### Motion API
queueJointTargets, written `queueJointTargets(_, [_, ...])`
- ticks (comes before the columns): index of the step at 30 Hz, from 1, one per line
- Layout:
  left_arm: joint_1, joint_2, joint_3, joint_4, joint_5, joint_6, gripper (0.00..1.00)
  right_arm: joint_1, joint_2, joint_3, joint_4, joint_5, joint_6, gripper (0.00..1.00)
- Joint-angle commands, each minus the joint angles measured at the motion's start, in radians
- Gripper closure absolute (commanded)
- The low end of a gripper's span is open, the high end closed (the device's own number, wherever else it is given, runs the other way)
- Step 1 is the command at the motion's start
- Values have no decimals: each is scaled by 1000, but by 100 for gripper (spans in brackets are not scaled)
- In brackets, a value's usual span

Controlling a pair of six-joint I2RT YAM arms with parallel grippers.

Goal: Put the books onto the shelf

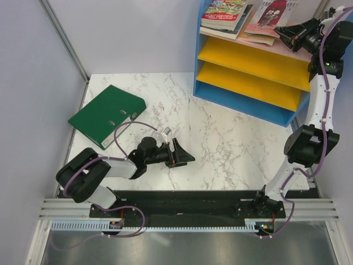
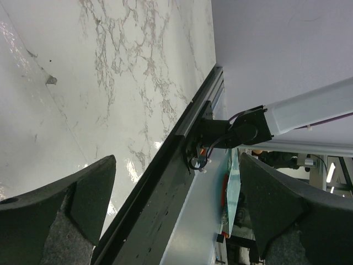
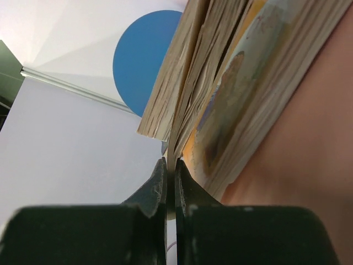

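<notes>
Books lie in two piles on the pink top board (image 1: 300,52) of the shelf (image 1: 205,66): a red illustrated pile (image 1: 223,15) on the left, and a pink-red book (image 1: 271,12) over a tan one (image 1: 258,33) on the right. My right gripper (image 1: 279,33) is at that right pile's edge. In the right wrist view the right gripper (image 3: 171,165) is shut on a thin edge of a book (image 3: 190,94), next to a purple-orange cover (image 3: 231,105). My left gripper (image 1: 181,154) hangs low over the table, open with nothing in it, its fingers (image 2: 83,210) wide apart.
A big green binder (image 1: 107,115) lies flat at the table's left. Two yellow boards (image 1: 248,61) of the shelf slope below the pink one. The arms' black base rail (image 2: 165,182) runs along the near edge of the marble table (image 1: 220,138).
</notes>
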Motion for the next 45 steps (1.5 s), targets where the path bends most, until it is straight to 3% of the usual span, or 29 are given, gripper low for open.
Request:
queueJointTargets(1, [-5, 2, -3, 24, -11, -1, 1, 6, -57, -23, 57, -15, 22, 100])
queueJointTargets(21, [-5, 0, -8, 18, -15, -1, 1, 44, -68, -85, 12, -26, 7, 99])
queueJointTargets(34, [-5, -1, 0, 12, -25, -9, 1, 45, -87, -122, -17, -27, -8, 88])
queueJointTargets(45, [-5, -18, -9, 6, -29, -8, 2, 44, -59, -66, -17, 10, 16, 89])
